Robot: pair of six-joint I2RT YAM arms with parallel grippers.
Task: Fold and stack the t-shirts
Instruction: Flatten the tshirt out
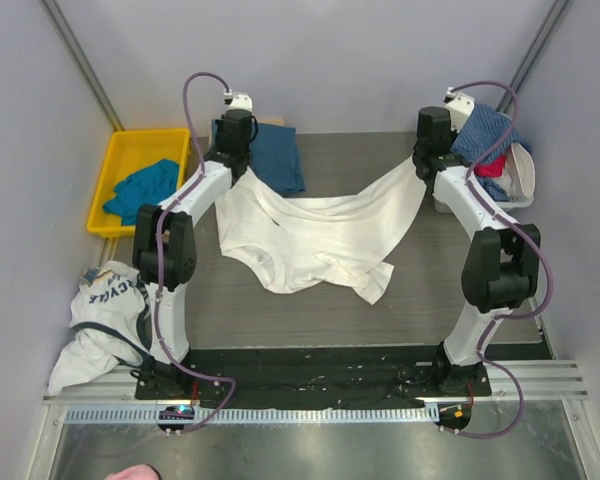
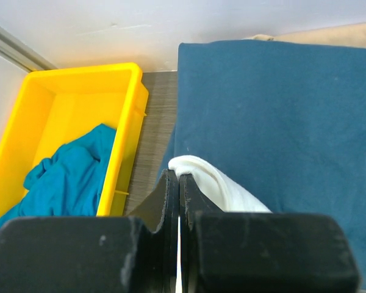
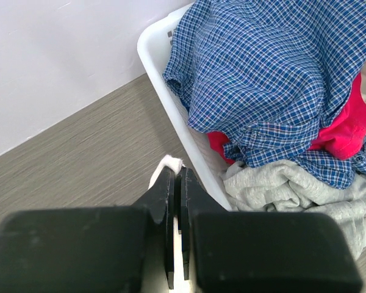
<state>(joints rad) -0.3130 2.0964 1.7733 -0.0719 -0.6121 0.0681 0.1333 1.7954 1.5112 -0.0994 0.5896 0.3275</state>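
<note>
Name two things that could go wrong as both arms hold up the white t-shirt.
1. Each gripper, left and right, pinches only a small edge of the white t-shirt; the cloth could slip free.
2. The shirt sags and bunches in the middle, so it may land creased rather than flat, possibly overlapping the folded dark blue t-shirt.

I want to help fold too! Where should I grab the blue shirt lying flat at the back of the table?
Probably its near edge, coming from the front. The dark blue t-shirt lies flat, already folded, so only edges give something to pinch. The white t-shirt, held up by the left gripper and right gripper, hangs across that side, so wait.
</note>
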